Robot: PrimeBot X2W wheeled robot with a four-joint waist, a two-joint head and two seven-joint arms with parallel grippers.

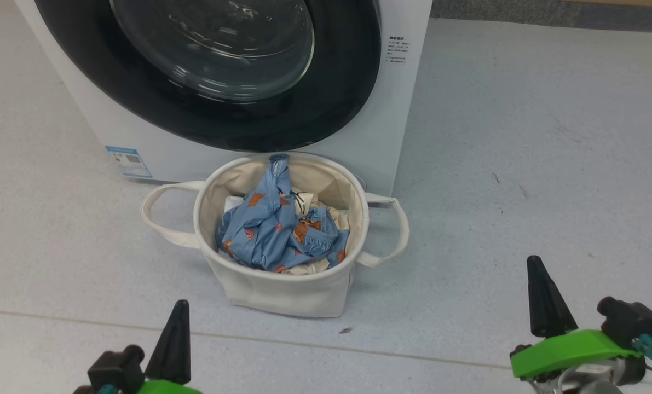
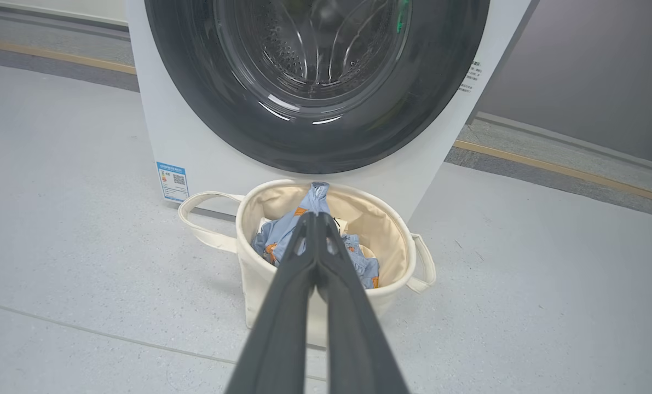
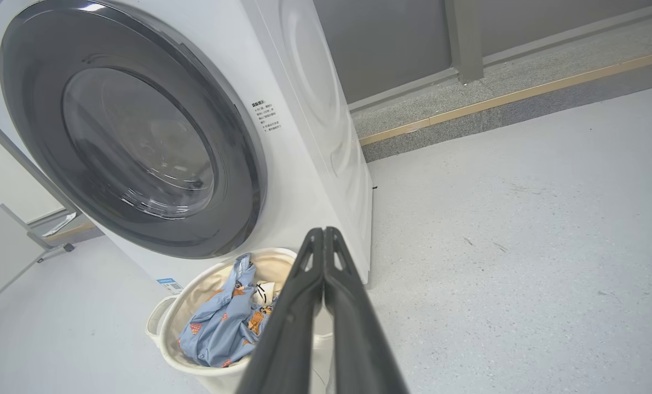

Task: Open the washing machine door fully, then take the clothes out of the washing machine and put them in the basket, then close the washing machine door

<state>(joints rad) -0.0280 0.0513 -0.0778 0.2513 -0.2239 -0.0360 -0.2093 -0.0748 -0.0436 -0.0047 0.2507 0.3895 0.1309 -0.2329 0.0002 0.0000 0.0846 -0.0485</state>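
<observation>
Both sets of fingers are pressed together on nothing: the left gripper (image 2: 316, 219) at the lower middle of its wrist view, the right gripper (image 3: 323, 234) likewise in its own. The clothes (image 1: 271, 232) lie heaped in the basket (image 1: 282, 295) at the centre of the head view, just before the washing machine (image 1: 397, 137). The washing machine door (image 1: 336, 98) sits flush against its front, toward the upper left.

Laundry corner of bare lab-like hall: lone washing machine (image 1: 183, 161) at 12 o'clock, pale speckled floor (image 1: 523, 164), yellow-striped grey kerb (image 3: 495, 109).
</observation>
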